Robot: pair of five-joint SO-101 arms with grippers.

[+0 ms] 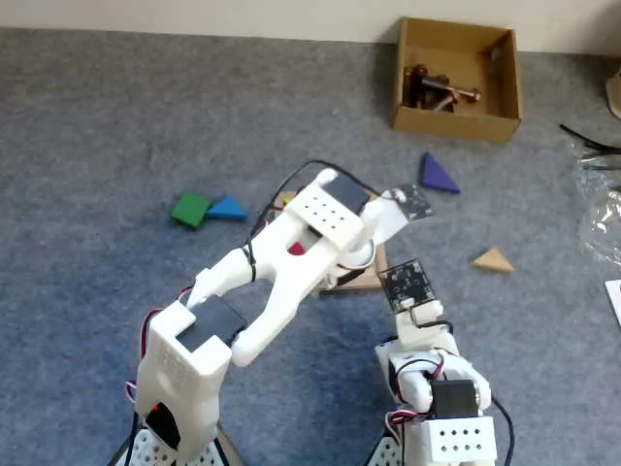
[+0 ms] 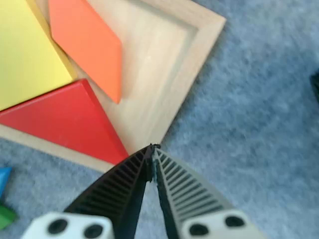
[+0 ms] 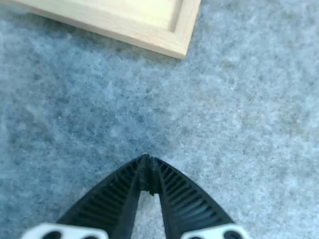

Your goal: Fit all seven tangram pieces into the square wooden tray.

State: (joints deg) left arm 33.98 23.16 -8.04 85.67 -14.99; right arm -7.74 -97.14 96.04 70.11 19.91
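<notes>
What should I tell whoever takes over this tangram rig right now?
Left gripper: shut, empty, over a corner of the wooden tray.
Right gripper: shut, empty, over the carpet beside the tray.
Done: yellow piece, orange parallelogram and red triangle lie in the tray.
Left: green square and blue triangle on one side of the tray, purple triangle and tan triangle on the other, all on the carpet.

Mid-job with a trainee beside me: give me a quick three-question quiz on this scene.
1. True or false: the left claw is shut with nothing in it.
2. Which piece lies in the tray? A green square, B red triangle, C purple triangle.
3. Fill in: the number of tangram pieces lying on the carpet outside the tray is ___.
Key: 1 true; 2 B; 3 four.
</notes>
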